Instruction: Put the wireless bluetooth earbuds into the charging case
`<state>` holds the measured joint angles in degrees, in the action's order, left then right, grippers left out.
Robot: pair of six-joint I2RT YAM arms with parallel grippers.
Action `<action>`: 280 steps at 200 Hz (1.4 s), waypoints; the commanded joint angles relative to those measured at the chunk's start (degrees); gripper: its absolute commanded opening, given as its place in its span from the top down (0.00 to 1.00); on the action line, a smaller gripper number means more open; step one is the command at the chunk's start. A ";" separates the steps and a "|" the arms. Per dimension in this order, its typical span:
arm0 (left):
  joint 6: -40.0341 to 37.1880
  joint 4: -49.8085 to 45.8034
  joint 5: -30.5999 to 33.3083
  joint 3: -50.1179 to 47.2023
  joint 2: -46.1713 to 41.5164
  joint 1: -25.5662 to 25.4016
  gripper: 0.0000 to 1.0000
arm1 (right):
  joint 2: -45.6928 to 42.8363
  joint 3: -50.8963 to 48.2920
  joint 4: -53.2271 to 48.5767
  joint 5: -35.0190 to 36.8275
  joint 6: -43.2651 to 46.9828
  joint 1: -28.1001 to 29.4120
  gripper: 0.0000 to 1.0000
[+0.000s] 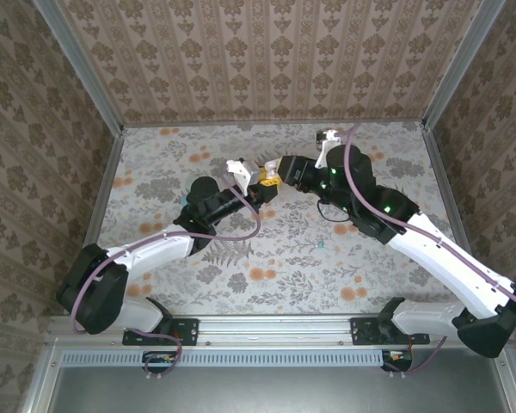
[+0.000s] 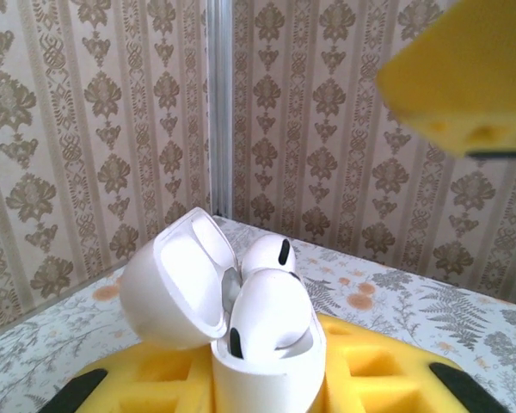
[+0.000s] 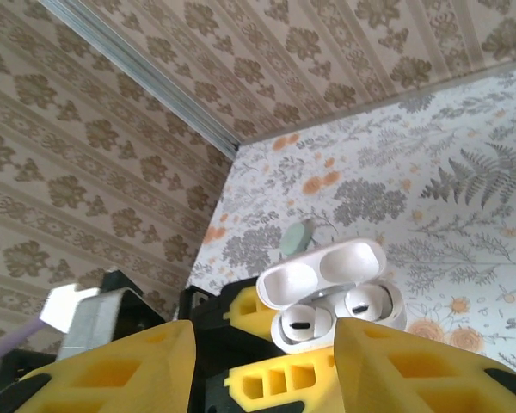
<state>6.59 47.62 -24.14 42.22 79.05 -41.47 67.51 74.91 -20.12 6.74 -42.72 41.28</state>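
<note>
Left gripper (image 2: 267, 391): its yellow fingers (image 2: 150, 383) squeeze the charging case (image 2: 271, 374) from both sides, low down on its body.
Charging case: white and standing up between the left fingers, held up above the flowery table (image 2: 430, 301).
Lid (image 2: 176, 284): open and tipped back to one side, higher than the left fingers.
Earbuds (image 2: 271, 310): two white ones sit side by side in the case. Their round tops poke out just above the left fingers.
Right gripper (image 3: 262, 361): its two yellow fingers (image 3: 129, 370) are spread apart, with nothing pinched between them.
Case and right fingers: the case shows through the gap, just past the tips. I cannot see them touching it.
Pale green thing (image 3: 297, 239): small and round. It lies on the table past the case, farther from the right fingers.
</note>
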 commanded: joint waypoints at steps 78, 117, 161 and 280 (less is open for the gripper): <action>-1.10 -2.98 -18.39 2.50 -3.55 1.71 0.73 | 5.89 7.54 -15.10 -24.24 4.11 -16.18 0.44; -0.82 -3.34 -18.66 3.14 -3.66 1.67 0.73 | 11.30 11.88 -17.08 -27.58 5.14 -16.34 0.43; -0.94 -3.45 -17.74 3.56 -3.56 1.68 0.73 | 17.46 16.50 -21.99 -30.98 7.87 -16.37 0.43; -0.52 -3.27 -13.04 3.08 -3.20 2.25 0.73 | 12.64 10.92 -22.07 -33.48 9.07 -16.64 0.45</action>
<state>6.39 42.44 -38.72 43.72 76.75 -39.99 82.19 87.72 -41.06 -24.99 -34.20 24.69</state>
